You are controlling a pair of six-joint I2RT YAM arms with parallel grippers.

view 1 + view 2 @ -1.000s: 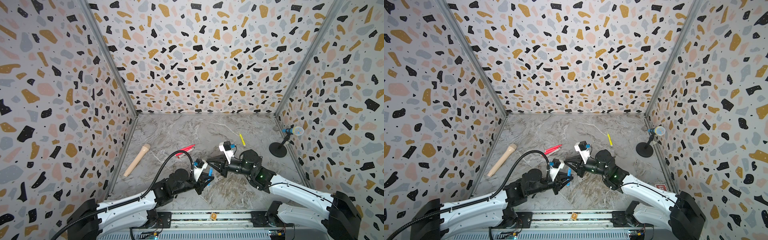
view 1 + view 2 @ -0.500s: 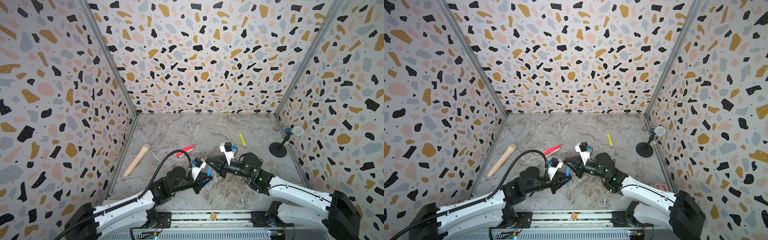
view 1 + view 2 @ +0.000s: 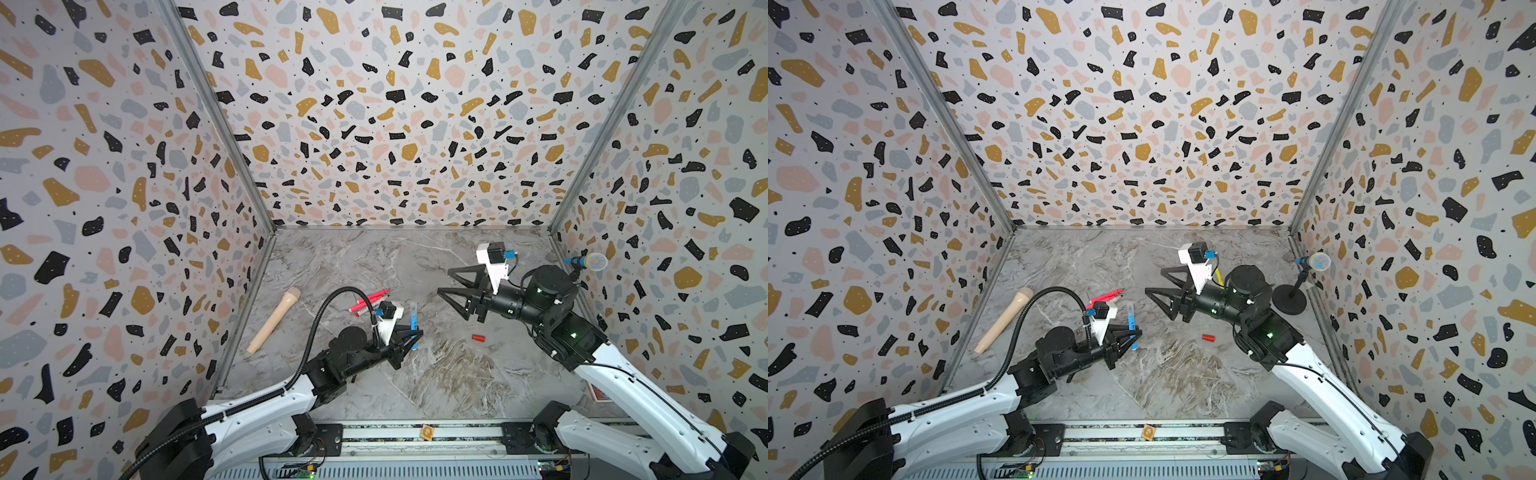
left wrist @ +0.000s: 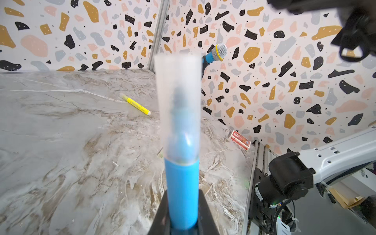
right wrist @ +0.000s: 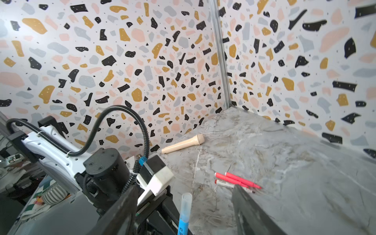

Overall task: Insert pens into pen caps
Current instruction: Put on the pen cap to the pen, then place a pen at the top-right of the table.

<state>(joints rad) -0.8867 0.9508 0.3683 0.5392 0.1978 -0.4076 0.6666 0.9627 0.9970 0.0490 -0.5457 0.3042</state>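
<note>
My left gripper [image 3: 412,337] [image 4: 182,203] is shut on the blue pen [image 3: 413,326] [image 3: 1131,324] [image 4: 182,183], which stands upright with a clear cap [image 4: 179,91] over its tip. My right gripper [image 3: 445,282] [image 3: 1155,281] [image 5: 185,189] hangs open to the right of that pen, apart from it, with nothing between its fingers. A small red cap [image 3: 478,338] [image 3: 1208,338] lies on the floor below the right gripper. Two pink pens [image 3: 370,299] [image 5: 238,180] and a white-barrelled pen [image 5: 223,183] lie together behind the left gripper. A yellow pen [image 4: 135,104] lies further back.
A beige microphone-shaped stick [image 3: 274,320] [image 5: 183,143] lies by the left wall. A blue microphone [image 3: 586,262] [image 4: 215,54] on a black round stand [image 3: 1289,297] is at the right wall. A red card box [image 4: 240,140] sits near the right front corner. An orange tag [image 3: 427,432] rests on the front rail.
My right gripper has opened and drawn back up and to the right, away from the blue pen. The clear cap stays on the pen in my left gripper.
</note>
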